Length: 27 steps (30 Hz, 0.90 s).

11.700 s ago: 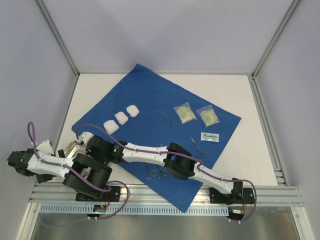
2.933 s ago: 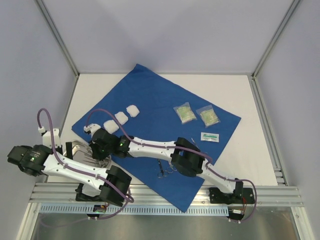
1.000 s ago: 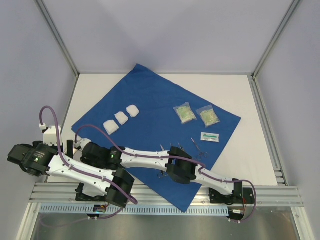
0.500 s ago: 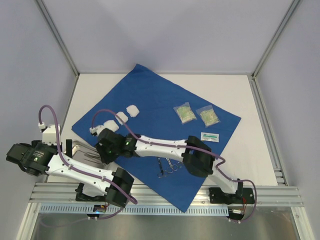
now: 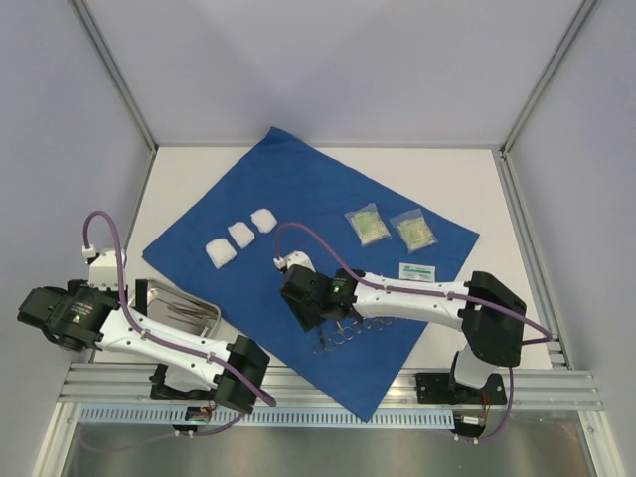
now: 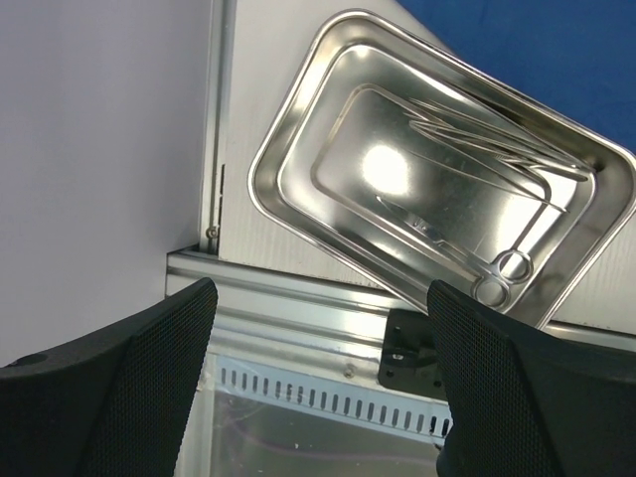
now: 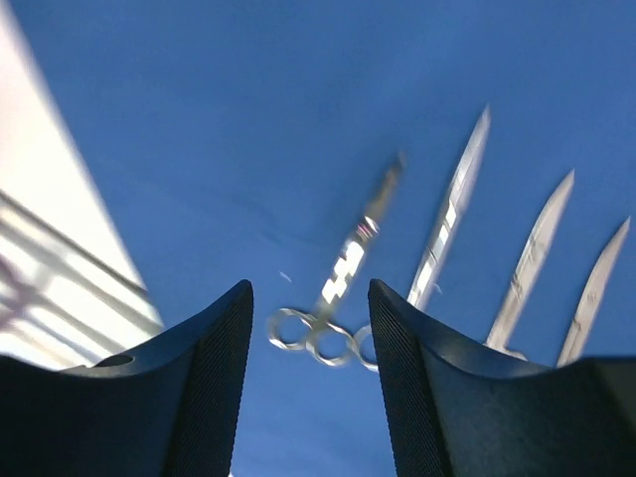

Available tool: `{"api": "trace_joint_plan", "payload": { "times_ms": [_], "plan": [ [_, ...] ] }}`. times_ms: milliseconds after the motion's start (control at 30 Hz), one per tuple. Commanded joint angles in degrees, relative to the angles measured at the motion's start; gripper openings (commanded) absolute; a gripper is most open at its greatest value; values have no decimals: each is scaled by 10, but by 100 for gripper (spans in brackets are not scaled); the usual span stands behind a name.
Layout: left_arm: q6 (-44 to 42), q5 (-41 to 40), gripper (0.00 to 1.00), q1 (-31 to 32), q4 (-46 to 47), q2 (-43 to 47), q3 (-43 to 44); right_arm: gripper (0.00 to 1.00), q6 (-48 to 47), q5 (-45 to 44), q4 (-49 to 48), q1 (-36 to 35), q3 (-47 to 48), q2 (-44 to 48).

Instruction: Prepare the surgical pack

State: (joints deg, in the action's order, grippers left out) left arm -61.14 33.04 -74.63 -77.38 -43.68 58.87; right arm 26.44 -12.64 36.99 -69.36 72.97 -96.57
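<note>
Overhead, the surgical pack (image 5: 308, 194) lies spread flat and cornerwise across the white table (image 5: 497, 199). It carries three white gauze squares (image 5: 240, 235), two clear packets (image 5: 366, 225) and a small white sachet (image 5: 418, 270). The right gripper (image 5: 313, 306) hangs over the cloth's near part, just beside a row of ring-handled instruments (image 5: 346, 333). A steel tray (image 5: 149, 294) sits on the bare table off the cloth's left corner, near the left arm; this view does not show how either gripper's fingers stand.

From the left wrist, the left gripper (image 6: 320, 290) has its fingers (image 6: 149, 343) wide apart with nothing between them. It looks down on the tray (image 6: 288, 129), which holds slim steel tools (image 6: 502, 266) that the overhead view barely shows. A blue corner of the cloth shows beyond it.

From the right wrist, blurred, the right gripper (image 7: 310, 288) has its fingers (image 7: 214, 368) apart and empty above the blue cloth (image 7: 248, 119). One instrument (image 7: 348, 263) lies between them, and three more lie alongside.
</note>
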Motion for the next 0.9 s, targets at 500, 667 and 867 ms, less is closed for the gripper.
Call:
{"api": "trace_joint_plan", "payload": {
  "times_ms": [500, 667, 867],
  "plan": [
    [-43, 9, 96, -4, -158, 30, -20, 44, 43, 17, -21, 5, -75, -34],
    [-43, 7, 96, -4, -153, 30, -24, 40, 54, 35, -35, 5, -80, -57],
    [-44, 6, 96, -4, -150, 30, -29, 32, 63, 26, -43, 5, -87, -93]
  ]
}}
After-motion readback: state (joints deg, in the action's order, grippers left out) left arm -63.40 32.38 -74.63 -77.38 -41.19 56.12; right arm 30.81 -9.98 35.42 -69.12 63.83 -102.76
